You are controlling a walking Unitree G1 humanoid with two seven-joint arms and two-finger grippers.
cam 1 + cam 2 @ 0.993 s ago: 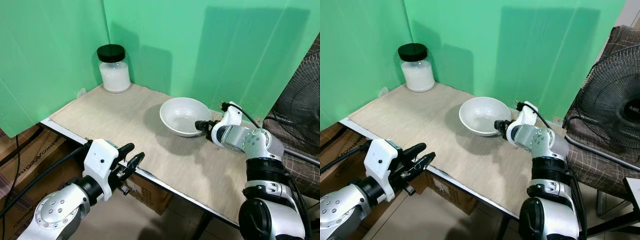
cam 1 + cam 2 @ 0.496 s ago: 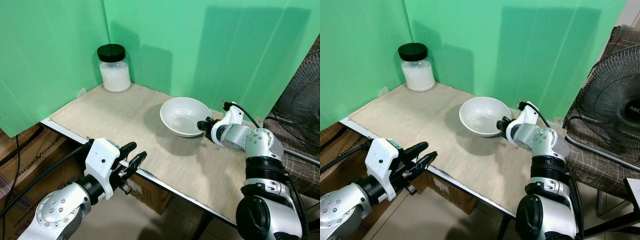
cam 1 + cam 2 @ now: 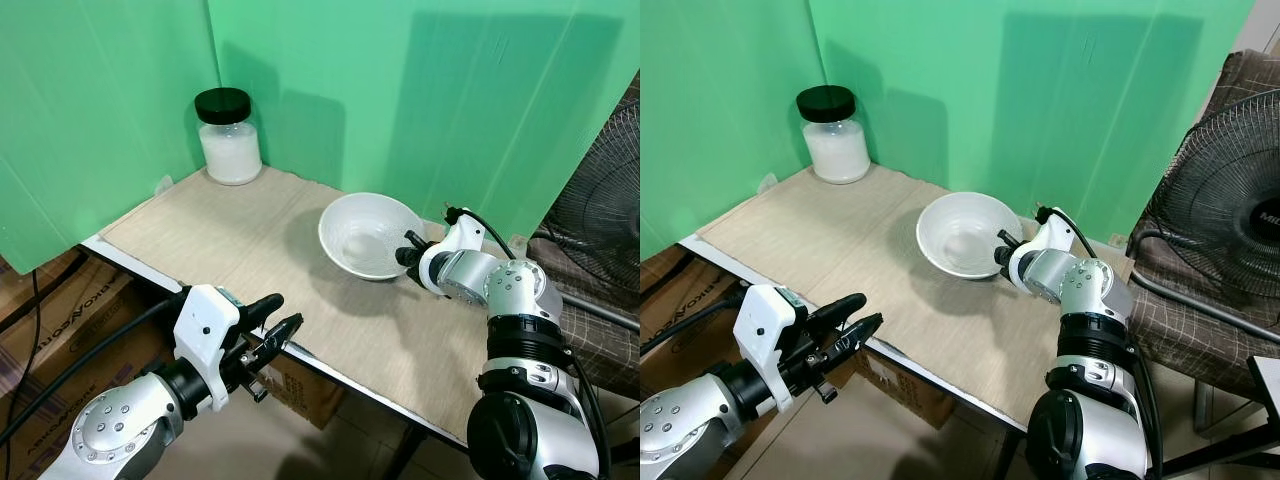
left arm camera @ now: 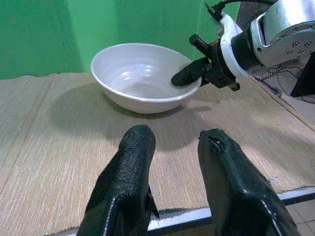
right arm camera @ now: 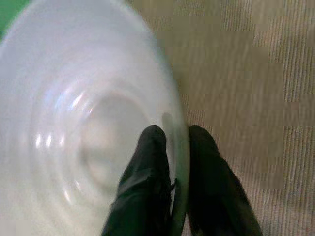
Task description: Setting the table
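Backdrop: green sheets stand behind the table, beyond both my claws.
Fan: a black wire fan stands off to the outer side of my right arm, with a brown checked chair under and behind it.
Table: the tan woven tabletop lies ahead of my left claw and under my right one; its metal front edge runs just past my left fingertips.
Boxes: cardboard boxes sit under the table, beside my left arm.
Bowl: the white bowl is in my right claw's grasp, at the far right part of the table, tilted so its open mouth leans toward the table's middle. Nothing shows inside it but glossy white.
Jar: a glass jar with a black lid stands in the far left corner, well away from both claws, off to the left of where my left one points. White stuff fills it nearly to the neck; I cannot tell what it is.
Right claw: my right gripper pinches the bowl's rim, one finger inside, the other outside against the wall.
Left claw: my left gripper hangs at the table's front edge, holding nothing, its fingers parted a little and pointing across the table at the bowl.
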